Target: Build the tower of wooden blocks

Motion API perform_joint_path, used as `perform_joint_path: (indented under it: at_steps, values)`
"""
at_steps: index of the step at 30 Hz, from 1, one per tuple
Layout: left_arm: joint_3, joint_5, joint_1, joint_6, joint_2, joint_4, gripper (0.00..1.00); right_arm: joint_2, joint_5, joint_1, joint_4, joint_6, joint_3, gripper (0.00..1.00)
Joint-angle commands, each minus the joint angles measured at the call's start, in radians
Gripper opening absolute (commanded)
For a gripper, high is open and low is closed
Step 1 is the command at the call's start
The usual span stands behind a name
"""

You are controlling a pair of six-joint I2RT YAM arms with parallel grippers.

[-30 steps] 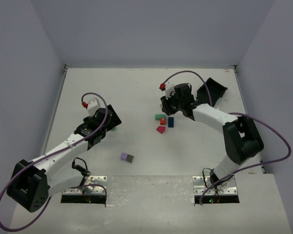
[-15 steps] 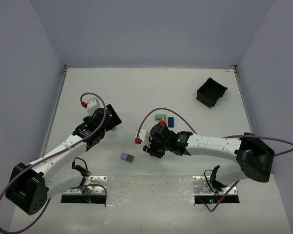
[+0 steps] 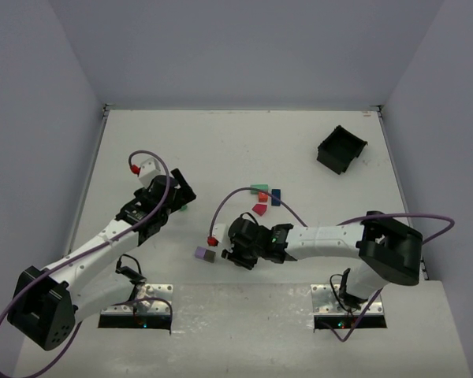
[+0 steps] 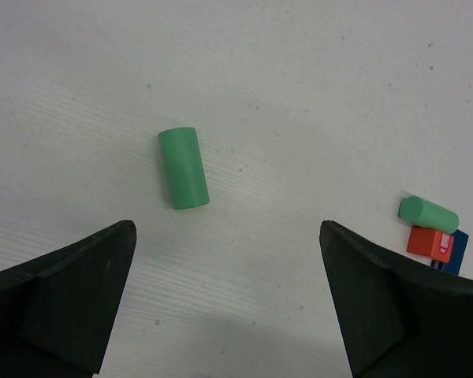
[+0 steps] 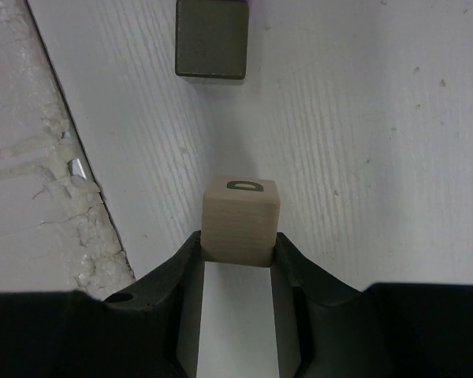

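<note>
Reaching across toward the near middle of the table (image 3: 181,142), the right arm lies low with the right gripper (image 5: 239,246) pointed left; its fingers are clamped on a tan block (image 5: 240,220), which sticks out past the fingertips with a small dark mark on its upper face; the wrist view does not settle whether the block rests on the table or hangs just above it. Just ahead of that block, apart from it, sits a dark grey block (image 5: 211,38); in the top view this grey piece touches a purple block (image 3: 199,252) on its left, the pair lying near the front edge, between the two arm bases. The left gripper (image 4: 225,236) hovers over the left half of the table with its jaws spread wide and nothing between them; a green cylinder (image 4: 183,168) lies on its side on the surface just beyond the open fingers, touching neither. Farther right, at the middle of the table, a small group of blocks lies close together: a second green cylinder (image 3: 259,189) farthest from the arms, a red block (image 3: 263,197) just near of it, a blue block (image 3: 276,197) beside them on the right, and a magenta block (image 3: 259,209) a little nearer and slightly apart; whether any of these rests on another cannot be told from above. A black bin (image 3: 341,149) stands at the far right, well apart from every block.
</note>
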Motion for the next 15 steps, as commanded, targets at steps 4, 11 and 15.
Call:
perform_joint_path:
  at_steps: [4, 11, 15]
  values:
    - [-0.01, -0.004, -0.009, 0.003, -0.022, 0.036, 1.0, 0.05, -0.025, 0.023, 0.066, 0.033, 0.07, 0.31]
    - [-0.007, -0.007, -0.009, 0.004, -0.013, 0.036, 1.0, 0.098, -0.075, 0.028, 0.075, 0.026, 0.101, 0.31]
    - [-0.008, -0.008, -0.009, 0.004, -0.012, 0.035, 1.0, 0.118, -0.087, 0.027, 0.075, 0.029, 0.119, 0.31]
